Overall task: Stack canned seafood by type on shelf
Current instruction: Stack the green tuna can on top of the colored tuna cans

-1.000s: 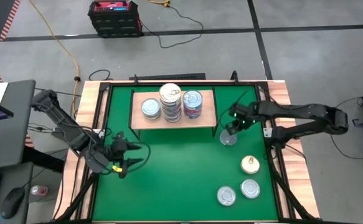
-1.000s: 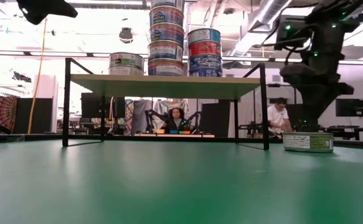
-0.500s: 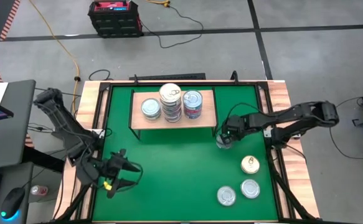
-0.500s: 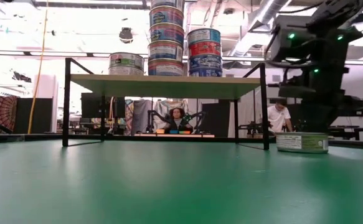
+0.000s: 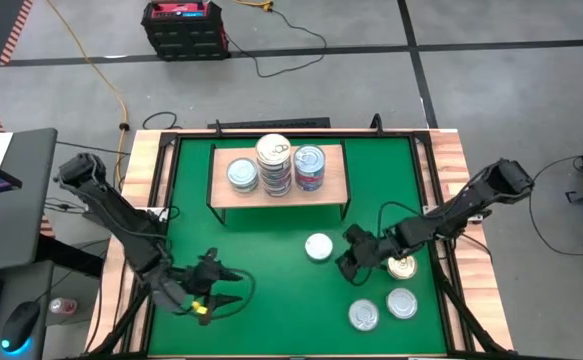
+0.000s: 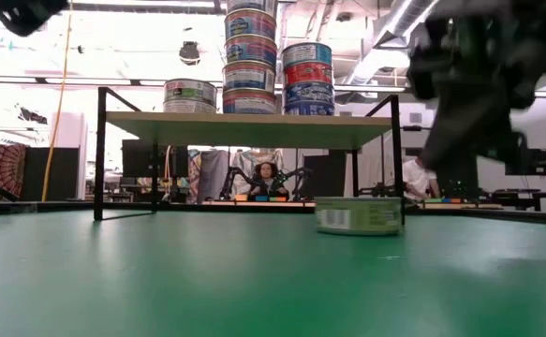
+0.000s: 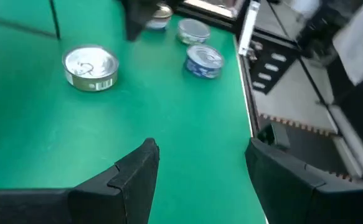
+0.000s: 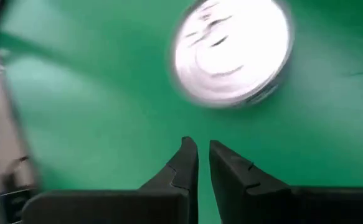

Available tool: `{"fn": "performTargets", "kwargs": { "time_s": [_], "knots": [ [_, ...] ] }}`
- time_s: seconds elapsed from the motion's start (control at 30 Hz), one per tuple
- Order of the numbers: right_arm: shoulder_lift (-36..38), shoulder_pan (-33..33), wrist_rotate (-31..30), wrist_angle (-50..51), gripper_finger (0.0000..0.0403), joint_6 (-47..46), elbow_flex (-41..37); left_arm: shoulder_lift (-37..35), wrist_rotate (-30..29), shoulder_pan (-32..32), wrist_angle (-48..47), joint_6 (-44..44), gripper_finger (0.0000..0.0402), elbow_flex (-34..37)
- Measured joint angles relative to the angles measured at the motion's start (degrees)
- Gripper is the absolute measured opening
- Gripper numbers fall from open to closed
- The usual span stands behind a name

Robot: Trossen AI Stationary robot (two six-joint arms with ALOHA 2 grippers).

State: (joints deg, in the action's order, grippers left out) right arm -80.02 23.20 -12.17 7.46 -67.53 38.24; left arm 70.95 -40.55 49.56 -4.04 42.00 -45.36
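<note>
Tins sit in three groups on my green table point(image 5: 271, 270). On the shelf point(image 5: 333, 190) near the far edge I have one silver-topped can point(image 5: 242, 174) alone at the left, a tall stack point(image 5: 274, 164) in the middle, and a shorter stack point(image 5: 310, 167) just beside it on the right. In front of the shelf, a single silver-lidded tin point(image 5: 318, 246) rests flat on the green, apart from everything else. My right gripper point(image 5: 349, 266) is low over the table just beside that tin, on its near right side, with my fingers point(image 8: 184, 163) pressed together and holding nothing; the tin lies just ahead of my fingertips. Past my right arm, by the right border, are a gold-lidded can point(image 5: 403, 266) partly under my arm and two silver ones point(image 5: 382, 309) nearer the front edge. My left gripper point(image 5: 233, 288) hangs over the near left part of the table, fingers point(image 7: 138, 174) spread apart and empty, well away from any tin.
</note>
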Motion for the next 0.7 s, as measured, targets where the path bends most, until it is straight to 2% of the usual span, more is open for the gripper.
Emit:
{"fn": "performTargets", "kwargs": {
  "time_s": [0.13, 0.27, 0.4, 0.53, 0.6, 0.7],
  "knots": [
    [-0.6, 4.0, -5.2, 3.6, 0.0066, -6.4, 4.5, 5.5, 3.1, -6.0, 4.0, 5.9, 0.0231, 0.0],
    [-4.2, 6.2, -11.2, 9.5, 0.0065, -10.0, 9.5, 12.5, 2.8, -13.0, 9.7, 10.3, 0.0231, 0.0],
    [-7.6, 6.2, -11.8, 14.9, 0.0066, -11.7, 12.4, 20.2, 3.6, -20.1, 18.6, 15.0, 0.0231, 0.0],
    [-7.6, 7.3, -12.3, 18.2, 0.0066, -11.6, 14.1, 27.7, 8.7, -25.9, 31.0, 19.8, 0.0231, 0.0],
    [-6.9, 8.3, -12.6, 20.6, 0.0066, -11.7, 14.4, 30.8, 9.1, -27.9, 36.8, 21.8, 0.0229, -0.4],
    [-5.4, 9.9, -14.3, 23.9, 0.0066, -13.2, 14.4, 34.4, 9.3, -30.2, 35.0, 23.8, 0.0215, -3.9]
  ]
}}
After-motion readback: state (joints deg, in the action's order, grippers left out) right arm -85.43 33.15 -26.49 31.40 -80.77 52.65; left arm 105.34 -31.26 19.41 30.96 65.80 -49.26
